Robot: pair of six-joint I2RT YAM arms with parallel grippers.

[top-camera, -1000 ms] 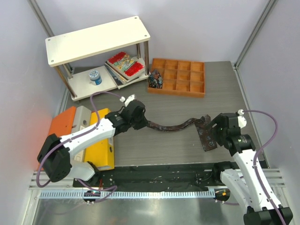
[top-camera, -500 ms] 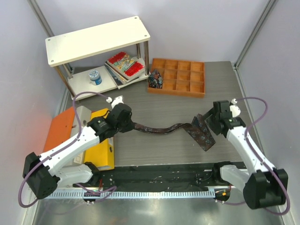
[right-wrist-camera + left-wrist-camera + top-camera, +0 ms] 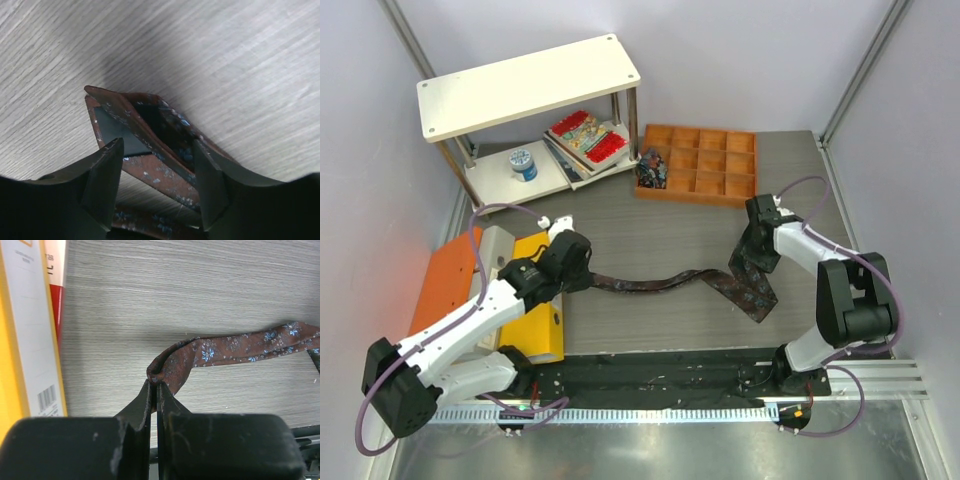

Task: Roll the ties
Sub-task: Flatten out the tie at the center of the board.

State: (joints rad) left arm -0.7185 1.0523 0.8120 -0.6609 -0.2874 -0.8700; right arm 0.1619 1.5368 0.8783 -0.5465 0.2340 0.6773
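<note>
The tie (image 3: 660, 283) lies partly on the table (image 3: 660, 225) on the near side of the tray (image 3: 692, 196), well apart from it. Its long axis runs left to right, roughly along the tray's near edge, with a slack wave in the middle. The narrow end sits out past the tray's left corner. The broad end sits nearer the tray's right corner and slants off toward the arms' bases.

The left gripper (image 3: 156, 384) has its fingers pressed together on the narrow tip, with the cloth puckered right at the fingertips. From there the strip leads away to the right, toward the tray's right side.

The right gripper (image 3: 157, 150) has its jaws apart, one finger on either side of the broad end, which is doubled over into a small raised fold between them. The right wrist view is too close and dark to tell whether either finger touches the cloth yet.

What matters for the next move is probably the line between the two claws. The whole tie stretches leftward from the right claw, so a roll started at the broad end would travel along that axis toward the left claw. The right arm is much the nearer to that end. The left grip holds the far tip up off the table, and the slack would likely need taking up first.
</note>
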